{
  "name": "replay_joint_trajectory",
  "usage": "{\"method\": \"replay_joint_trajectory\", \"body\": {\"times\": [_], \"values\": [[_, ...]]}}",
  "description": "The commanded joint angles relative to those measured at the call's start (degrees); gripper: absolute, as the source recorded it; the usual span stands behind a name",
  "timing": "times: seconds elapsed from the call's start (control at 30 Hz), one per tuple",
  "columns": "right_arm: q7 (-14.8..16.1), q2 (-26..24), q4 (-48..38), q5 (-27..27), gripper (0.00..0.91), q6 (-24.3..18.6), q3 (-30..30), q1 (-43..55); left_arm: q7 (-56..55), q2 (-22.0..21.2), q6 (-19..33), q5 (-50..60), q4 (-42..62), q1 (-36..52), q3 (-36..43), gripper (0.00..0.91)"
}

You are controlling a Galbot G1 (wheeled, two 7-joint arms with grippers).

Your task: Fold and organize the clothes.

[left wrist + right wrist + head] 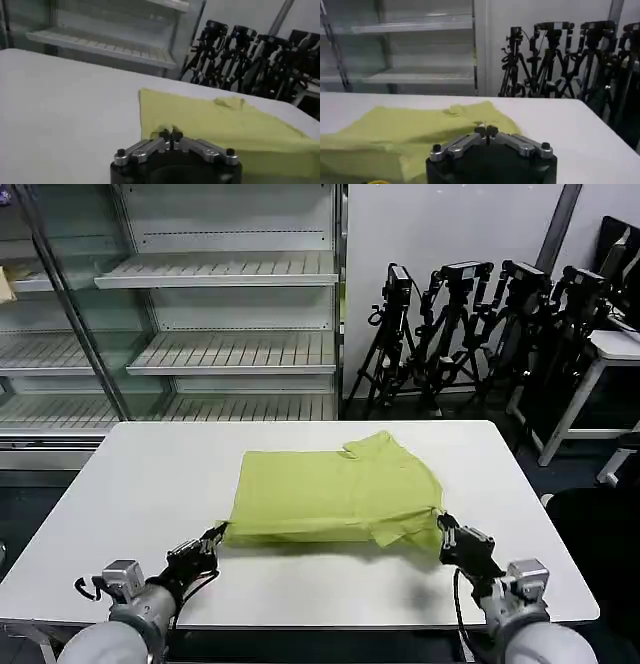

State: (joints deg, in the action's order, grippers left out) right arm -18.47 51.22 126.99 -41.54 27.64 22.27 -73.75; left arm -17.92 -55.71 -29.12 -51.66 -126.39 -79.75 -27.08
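We see a white table [150, 484] spanning most of the head view, with metal shelving [230, 274] behind it at 11 o'clock and a row of black camera tripods [470, 324] against the wall at 1 o'clock. On the table, a little to the 3 o'clock side of its middle, lies the lime yellow-green shirt [320, 494], partly folded into a rough rectangle whose long axis runs across the table from 9 o'clock to 3 o'clock. Its collar end lies toward 3 o'clock, so the garment points to the right, and a loose sleeve flap hangs out at the near edge at 5 o'clock of the cloth. The near edge is drawn toward us at both corners. The left gripper [213, 537] sits at the shirt's 7 o'clock corner, and in the left wrist view we find its fingers pressed together on a small pinch of the yellow fabric [171, 134], with the rest of the shirt [235, 125] stretching away over the tabletop. The right gripper [446, 533] sits at the shirt's 5 o'clock corner, touching the hem; in the right wrist view its fingertips meet at [488, 131] just in front of the cloth [410, 130], closed tight, and they appear to clamp the edge of the shirt there. Both grippers are raised above the table surface, well apart from each other.
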Motion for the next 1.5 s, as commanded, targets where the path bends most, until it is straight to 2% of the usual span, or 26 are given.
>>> {"method": "replay_joint_trajectory", "body": {"times": [0.03,0.47,0.63,0.7,0.73,0.77,0.8,1.03,1.27,1.5], "values": [[0.1,-1.0,-5.5,-1.8,0.000,0.8,-3.5,8.3,0.2,0.1,0.2,0.3,4.4,6.1,2.4,0.020],[2.1,-1.2,-13.4,-1.1,0.000,3.0,-9.9,18.8,0.5,-0.6,0.1,3.1,9.8,11.2,7.6,0.020],[2.6,0.0,-16.1,1.0,0.000,3.4,-11.1,20.3,0.6,-1.2,0.2,4.7,11.6,12.4,8.9,0.071],[2.7,0.5,-16.6,1.7,0.000,3.4,-11.5,20.2,0.4,-2.0,0.3,5.3,12.3,13.0,9.2,0.262],[2.7,0.8,-16.6,1.9,0.212,3.4,-11.6,20.1,0.2,-2.4,0.3,5.6,12.5,13.1,9.3,0.776],[2.6,1.0,-16.7,2.1,0.443,3.6,-11.6,20.0,0.1,-2.8,0.3,5.8,12.5,13.3,9.5,0.897],[2.6,1.4,-16.7,2.3,0.907,3.8,-11.7,19.6,0.2,-3.0,0.3,6.0,12.5,13.3,9.6,0.907],[2.5,2.3,-16.1,2.8,0.907,4.4,-10.6,17.2,0.2,-3.6,0.7,6.1,12.0,13.0,9.5,0.907],[3.8,2.1,-11.7,4.5,0.907,2.0,-7.6,11.5,0.3,-3.3,1.2,5.9,10.0,10.3,7.5,0.907],[4.0,2.0,-7.7,5.9,0.907,2.4,-3.9,5.3,0.4,-3.0,2.0,5.6,8.7,5.9,5.6,0.907]]}}
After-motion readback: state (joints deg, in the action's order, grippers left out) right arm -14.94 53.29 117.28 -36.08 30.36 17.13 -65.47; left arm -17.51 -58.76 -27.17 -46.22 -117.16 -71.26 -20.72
